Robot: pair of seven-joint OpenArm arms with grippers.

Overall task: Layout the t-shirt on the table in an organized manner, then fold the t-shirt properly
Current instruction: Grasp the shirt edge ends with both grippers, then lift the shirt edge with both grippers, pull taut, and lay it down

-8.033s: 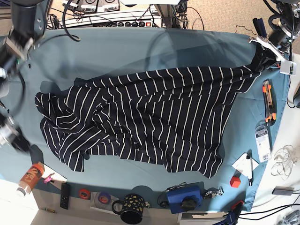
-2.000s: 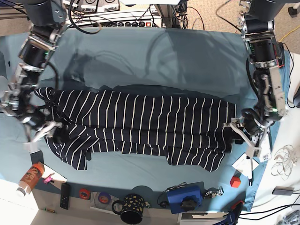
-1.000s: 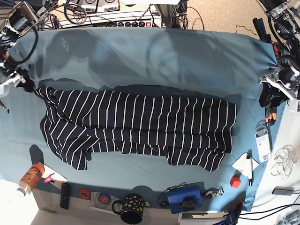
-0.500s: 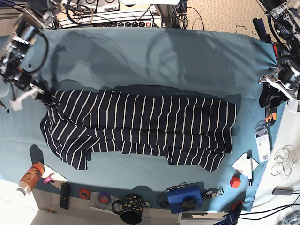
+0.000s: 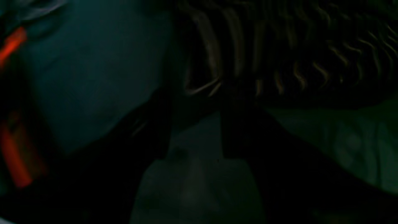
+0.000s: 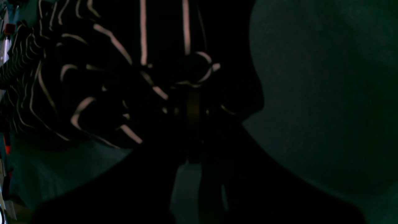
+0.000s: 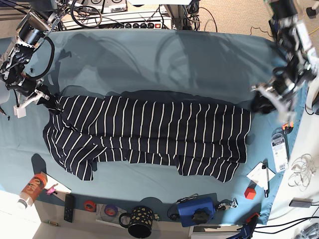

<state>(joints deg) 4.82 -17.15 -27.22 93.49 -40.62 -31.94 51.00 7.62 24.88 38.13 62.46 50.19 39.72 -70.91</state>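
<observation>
T-shirt (image 7: 149, 132) long axis left-right across table (image 7: 149, 59); right fingers (image 7: 47, 101) pinch its corner; left fingers (image 7: 263, 99) released.

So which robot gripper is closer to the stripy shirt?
The right gripper: it is shut on the t-shirt at that corner. The left gripper hangs open just past the shirt's other end, not touching it.

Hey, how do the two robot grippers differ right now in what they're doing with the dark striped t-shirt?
The right gripper is shut on the dark navy white-striped t-shirt at one corner; the left gripper is open and holds nothing. The right touches fabric; the left hangs just off the opposite end. Both sit at the shirt's far edge above the teal cloth-covered table.
</observation>
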